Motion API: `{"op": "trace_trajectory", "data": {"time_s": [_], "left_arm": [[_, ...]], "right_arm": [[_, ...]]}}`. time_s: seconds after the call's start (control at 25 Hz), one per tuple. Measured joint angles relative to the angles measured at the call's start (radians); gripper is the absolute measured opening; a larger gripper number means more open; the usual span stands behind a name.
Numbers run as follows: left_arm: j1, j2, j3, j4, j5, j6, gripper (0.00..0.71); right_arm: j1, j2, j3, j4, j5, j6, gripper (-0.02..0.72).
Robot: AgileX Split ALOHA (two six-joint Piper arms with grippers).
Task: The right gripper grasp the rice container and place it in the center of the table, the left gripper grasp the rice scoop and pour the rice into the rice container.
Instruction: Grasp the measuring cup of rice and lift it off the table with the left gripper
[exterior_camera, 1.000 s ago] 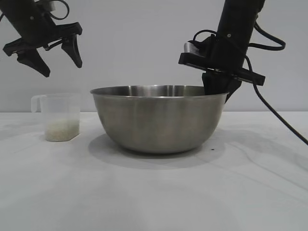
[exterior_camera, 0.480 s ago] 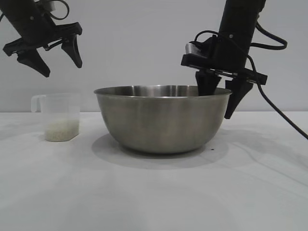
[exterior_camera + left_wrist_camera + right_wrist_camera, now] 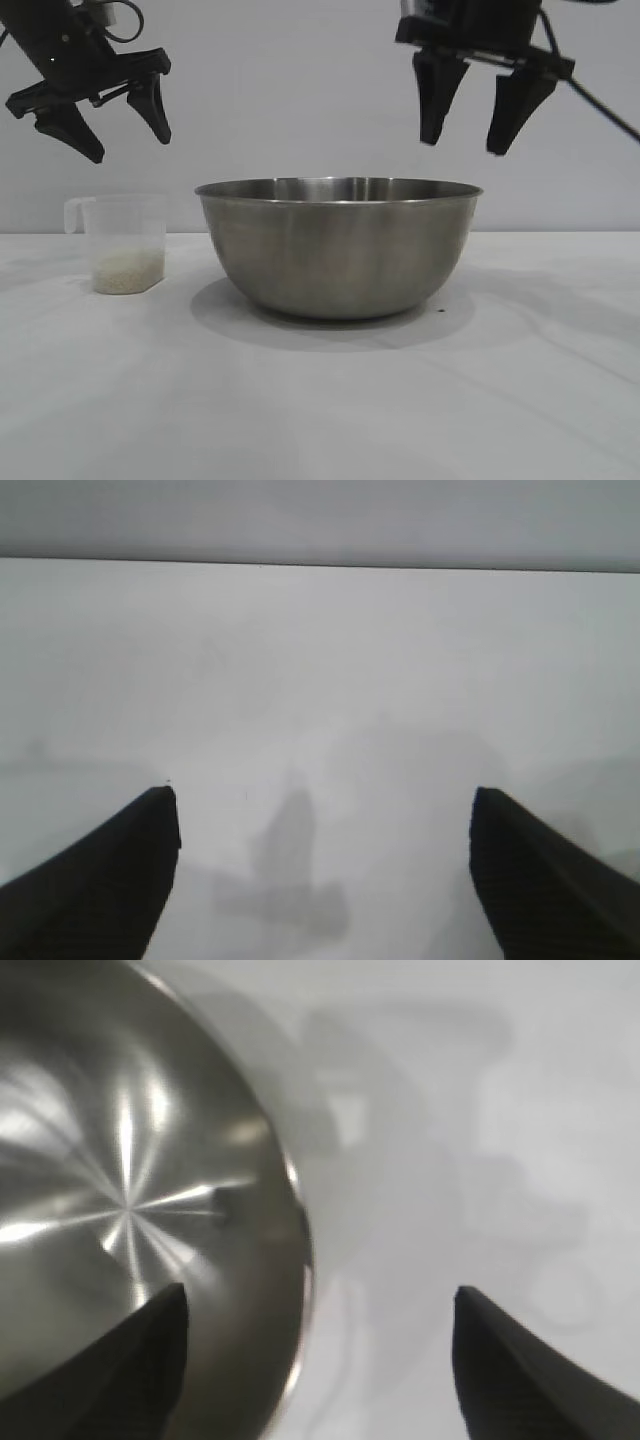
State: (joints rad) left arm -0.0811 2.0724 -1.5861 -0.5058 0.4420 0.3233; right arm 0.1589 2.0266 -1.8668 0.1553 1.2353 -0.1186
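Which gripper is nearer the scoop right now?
Left. The left gripper hangs open just above the scoop, slightly to its left. The right gripper is open above the far rim of the bowl, across the table from the scoop.

The rice container point(image 3: 338, 248) sat mid-worktop point(image 3: 320, 400); the right gripper point(image 3: 470, 148), fingers apart, hung above its rim; the rice scoop point(image 3: 122, 243) stood beside it.
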Motion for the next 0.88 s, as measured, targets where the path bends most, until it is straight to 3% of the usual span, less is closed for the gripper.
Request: {"op": "trace_trajectory", "data": {"time_s": [0.32,0.88], "left_arm": [[0.0,0.0,0.0,0.023,0.0,0.004,0.515],[0.0,0.0,0.0,0.023,0.002,0.004,0.515]], "right_arm": [[-0.11,-0.151,0.092,-0.011,0.004,0.001,0.473],[-0.122,-0.651,0.466,-0.08,0.008,0.024,0.473]]}}
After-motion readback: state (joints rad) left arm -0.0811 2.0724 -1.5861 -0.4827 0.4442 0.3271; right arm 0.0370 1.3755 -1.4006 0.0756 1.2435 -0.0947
